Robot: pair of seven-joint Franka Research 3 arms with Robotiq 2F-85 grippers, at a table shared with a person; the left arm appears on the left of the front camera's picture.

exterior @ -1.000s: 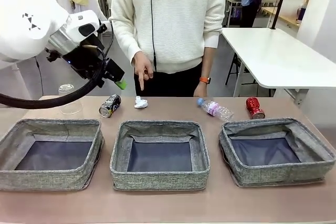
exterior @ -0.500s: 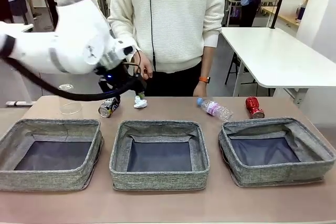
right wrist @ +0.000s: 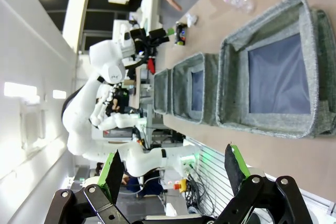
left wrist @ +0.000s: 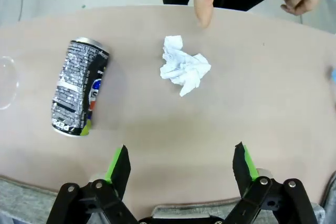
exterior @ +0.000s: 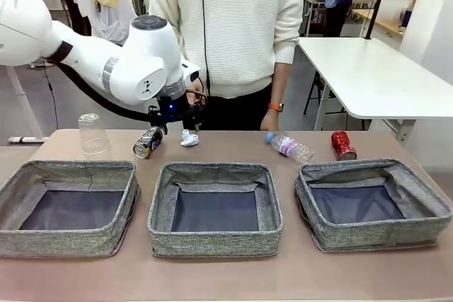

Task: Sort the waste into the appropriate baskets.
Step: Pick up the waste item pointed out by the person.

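Right, left hand [left wrist: 181, 150] hangs open above the bench [left wrist: 273, 103], pointing down, paper ball [left wrist: 184, 69] just beyond its fingers [left wrist: 119, 165]; right hand [right wrist: 173, 153] open too.

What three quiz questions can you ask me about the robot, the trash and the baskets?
1. True or false: the black can lies on its side.
2. How many baskets sit on the table?
3. Pick one: the robot's left hand is A) open, B) shut.
Key: 1 true; 2 three; 3 A.
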